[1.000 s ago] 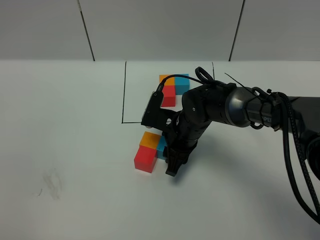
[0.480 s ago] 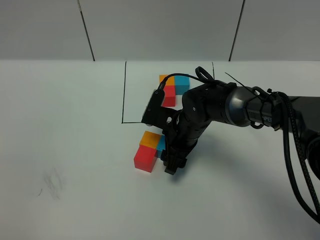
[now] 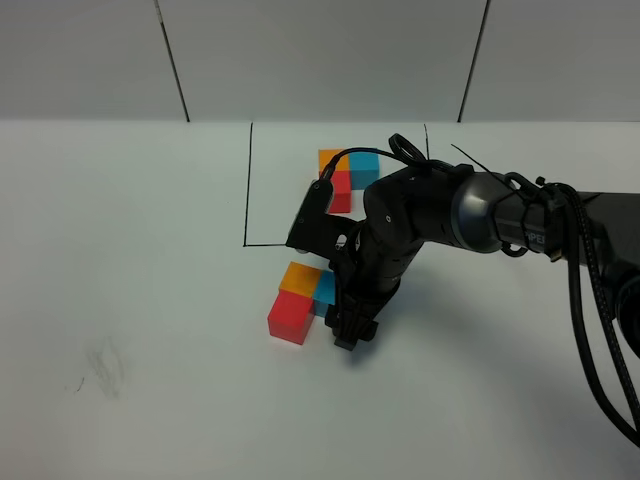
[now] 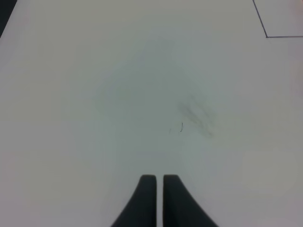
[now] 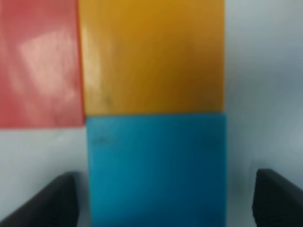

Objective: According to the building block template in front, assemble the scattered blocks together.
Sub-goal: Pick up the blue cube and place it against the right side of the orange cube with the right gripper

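A smooth, matt finish is shown by the red block (image 5: pixel 40 61), the orange block (image 5: pixel 151 56) and the light blue block (image 5: pixel 156 165), with only a faint sheen seen on the red one. The white table (image 3: pixel 150 300) beneath the blocks is presented as smooth and matt, faintly scuffed in one spot. The right arm (image 3: pixel 470 215) above the blocks is cased in black, slightly glossy material.

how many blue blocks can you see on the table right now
2. One blue block sits in the framed template at the back; the other blue block sits beside the loose orange block, partly hidden by the right arm.
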`<action>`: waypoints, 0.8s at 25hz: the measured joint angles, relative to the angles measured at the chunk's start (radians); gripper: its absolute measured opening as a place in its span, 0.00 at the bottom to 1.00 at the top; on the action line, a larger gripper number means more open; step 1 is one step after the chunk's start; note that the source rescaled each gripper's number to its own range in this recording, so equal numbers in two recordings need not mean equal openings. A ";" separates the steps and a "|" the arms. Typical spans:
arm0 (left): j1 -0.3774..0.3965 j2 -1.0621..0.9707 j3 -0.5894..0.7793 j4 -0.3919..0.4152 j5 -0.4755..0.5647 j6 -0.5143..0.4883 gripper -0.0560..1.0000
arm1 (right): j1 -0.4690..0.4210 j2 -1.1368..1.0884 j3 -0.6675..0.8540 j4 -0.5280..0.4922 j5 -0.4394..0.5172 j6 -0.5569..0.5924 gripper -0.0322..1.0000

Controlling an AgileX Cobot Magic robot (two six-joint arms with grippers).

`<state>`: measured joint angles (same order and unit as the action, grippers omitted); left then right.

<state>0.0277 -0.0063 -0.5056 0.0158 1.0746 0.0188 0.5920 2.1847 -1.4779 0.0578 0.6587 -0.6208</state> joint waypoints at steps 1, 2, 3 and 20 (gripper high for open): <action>0.000 0.000 0.000 0.000 0.000 0.000 0.06 | 0.001 -0.005 0.000 -0.018 0.008 0.008 0.87; 0.000 0.000 0.000 0.000 0.000 0.000 0.06 | 0.000 -0.011 0.000 -0.033 0.018 0.015 0.87; 0.000 0.000 0.000 0.000 0.000 0.000 0.06 | -0.002 -0.019 0.000 -0.040 0.026 0.023 0.87; 0.000 0.000 0.000 0.000 0.000 0.000 0.06 | -0.089 -0.310 0.000 -0.160 0.210 0.147 0.81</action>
<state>0.0277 -0.0063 -0.5056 0.0158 1.0746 0.0188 0.5031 1.8750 -1.4779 -0.1025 0.8685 -0.4739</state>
